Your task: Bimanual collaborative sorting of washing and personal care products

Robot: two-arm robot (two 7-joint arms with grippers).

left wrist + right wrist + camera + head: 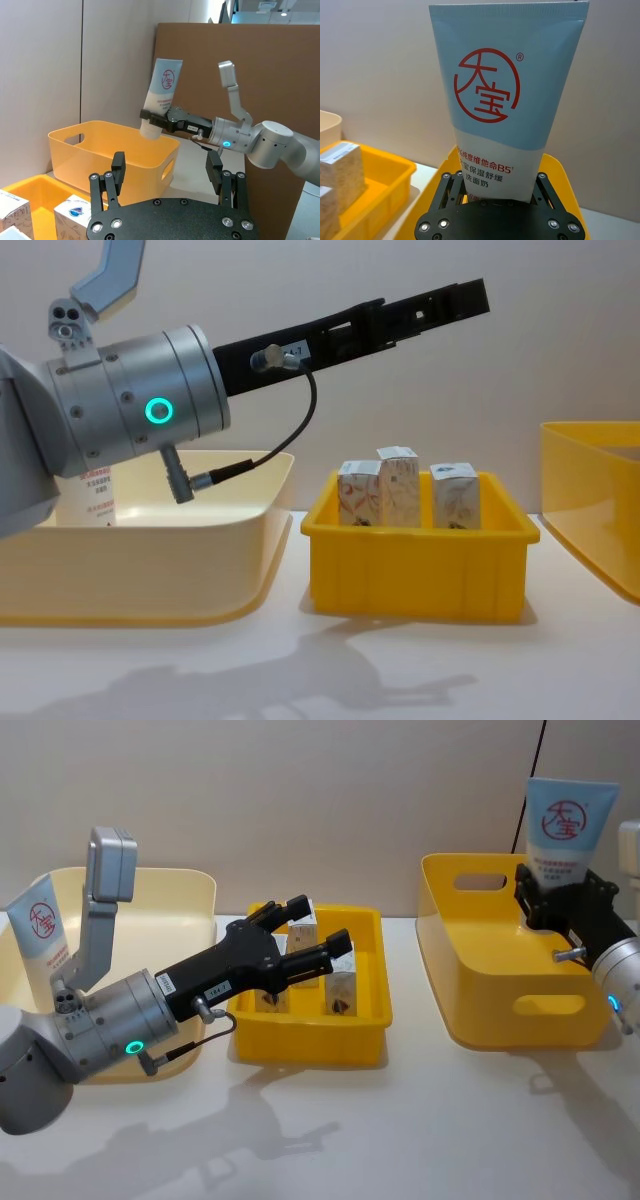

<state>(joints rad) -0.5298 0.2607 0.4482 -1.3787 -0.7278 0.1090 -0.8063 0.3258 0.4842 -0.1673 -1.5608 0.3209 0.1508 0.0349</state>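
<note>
One tube [570, 820] grasped by right gripper [560, 890] over handled bin [480, 970]; second tube [40, 930] stands in cream tray [180, 880]; three cartons [398, 490] sit in small bin [415, 575] under released left gripper [320, 923]

The right-hand tube [570, 820] is pale blue above and white below, with a red circled character and red lettering. The left-hand tube [38, 932] bears the same scheme. The cartons [398, 485] are white with orange-red swirls. The centre bin [310, 1025] is bright yellow, the handled bin [490, 970] orange-yellow, the tray [180, 885] cream. The left gripper [320, 923] and right gripper [562, 885] are black.
</note>
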